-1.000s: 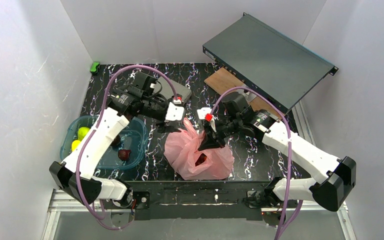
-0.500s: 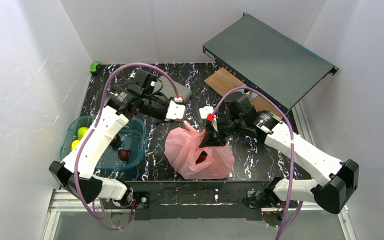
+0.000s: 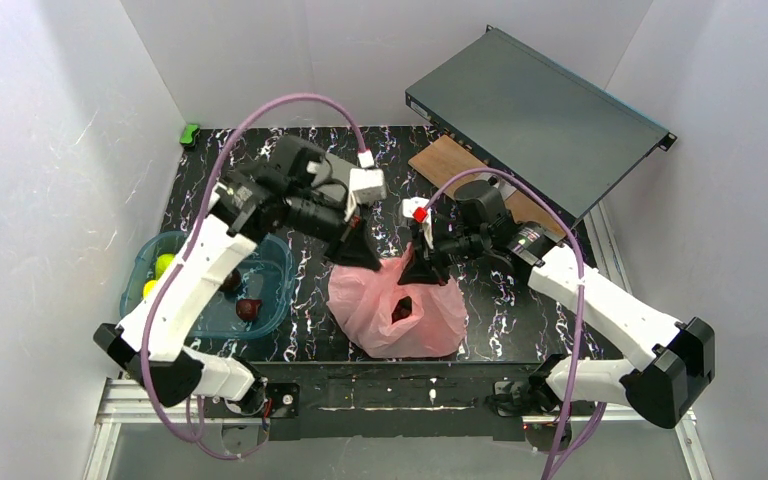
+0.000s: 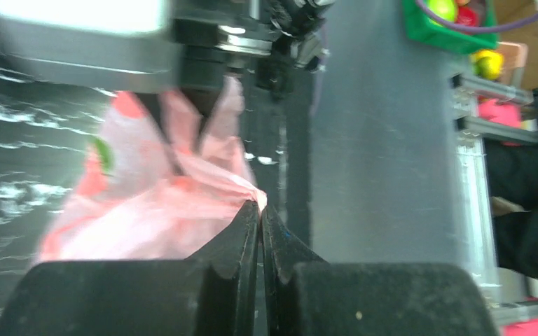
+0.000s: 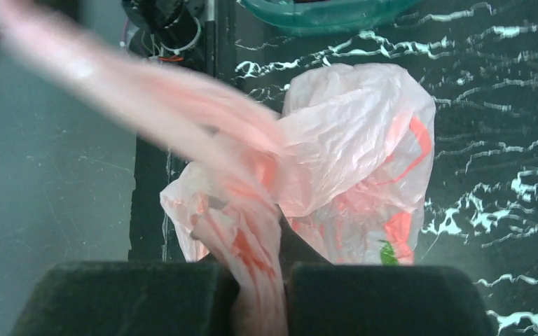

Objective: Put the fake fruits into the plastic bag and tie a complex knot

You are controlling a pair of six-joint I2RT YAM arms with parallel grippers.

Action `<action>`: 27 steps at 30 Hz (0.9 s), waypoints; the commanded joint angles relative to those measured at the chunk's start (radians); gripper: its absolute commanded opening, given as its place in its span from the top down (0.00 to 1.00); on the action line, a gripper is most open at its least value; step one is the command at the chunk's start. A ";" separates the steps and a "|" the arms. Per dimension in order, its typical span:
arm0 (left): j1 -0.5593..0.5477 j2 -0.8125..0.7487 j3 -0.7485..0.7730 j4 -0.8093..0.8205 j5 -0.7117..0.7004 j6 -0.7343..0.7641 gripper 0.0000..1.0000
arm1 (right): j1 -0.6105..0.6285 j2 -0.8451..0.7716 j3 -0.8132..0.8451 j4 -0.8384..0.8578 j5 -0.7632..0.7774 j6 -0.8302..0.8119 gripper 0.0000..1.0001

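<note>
Two pinches hold the bag [image 5: 364,133], both mine. My right gripper [image 5: 259,297] is clamped on a bunched pink handle [image 5: 252,245] that rises from between my pads and streams off, blurred, up and to the left. The body of the bag lies just beyond my fingertips on the dark marbled table [image 5: 504,140]. My left gripper [image 4: 260,213] is pressed almost flat together, with only a thin corner of pink film nipped at the very tips, and the rest of the bag spreads away ahead and to the left. This stuff is light, limp and slippery, so I judge that a single layer will slide out or tear. The gathered, rope-like part of a handle is the better hold, taken deep between the pads. One of the fruits [image 3: 400,312], dark red, shows in the bag's opening just beneath my right gripper. Farther out, past my left arm, the teal tub [image 3: 270,275] has more of them, yellow-green and maroon, so filling looks unfinished. A second ago my left gripper stood wide beside the bag's top edge. Since then it has closed on that edge and risen, drawing the film up, while my right has kept its hold.
</note>
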 commanded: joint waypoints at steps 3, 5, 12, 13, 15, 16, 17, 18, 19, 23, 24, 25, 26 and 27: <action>-0.222 -0.195 -0.341 0.317 -0.136 -0.539 1.00 | -0.013 -0.016 -0.046 0.112 0.215 0.236 0.99; -0.290 -0.217 -0.453 0.394 -0.264 -0.585 1.00 | -0.015 -0.033 -0.061 0.158 0.316 0.314 0.99; -0.320 -0.139 -0.641 0.598 -0.581 -0.771 1.00 | -0.015 -0.124 -0.129 0.289 0.513 0.464 0.99; -0.320 -0.127 -0.658 0.609 -0.676 -0.787 1.00 | -0.015 -0.132 -0.134 0.293 0.517 0.480 0.99; -0.298 -0.117 -0.696 0.648 -0.756 -0.799 1.00 | -0.015 -0.143 -0.140 0.290 0.517 0.508 0.99; -0.275 -0.114 -0.716 0.672 -0.773 -0.800 1.00 | -0.015 -0.149 -0.145 0.288 0.516 0.518 0.99; -0.238 -0.110 -0.723 0.693 -0.784 -0.800 1.00 | -0.015 -0.156 -0.154 0.289 0.513 0.528 0.99; -0.209 -0.103 -0.725 0.706 -0.796 -0.797 1.00 | -0.015 -0.163 -0.165 0.292 0.509 0.542 0.99; -0.181 -0.092 -0.719 0.712 -0.805 -0.787 1.00 | -0.015 -0.168 -0.175 0.292 0.505 0.556 0.99; -0.092 -0.081 -0.704 0.744 -0.807 -0.701 1.00 | -0.016 -0.186 -0.222 0.325 0.507 0.636 0.99; -0.088 -0.102 -0.708 0.757 -0.808 -0.658 1.00 | -0.017 -0.190 -0.233 0.335 0.514 0.654 0.99; -0.087 -0.134 -0.719 0.781 -0.779 -0.619 1.00 | -0.020 -0.191 -0.242 0.343 0.521 0.670 0.99; -0.087 -0.172 -0.736 0.808 -0.732 -0.588 1.00 | -0.023 -0.192 -0.248 0.349 0.529 0.689 0.99; -0.086 -0.212 -0.747 0.828 -0.661 -0.572 1.00 | -0.026 -0.191 -0.252 0.353 0.539 0.705 0.99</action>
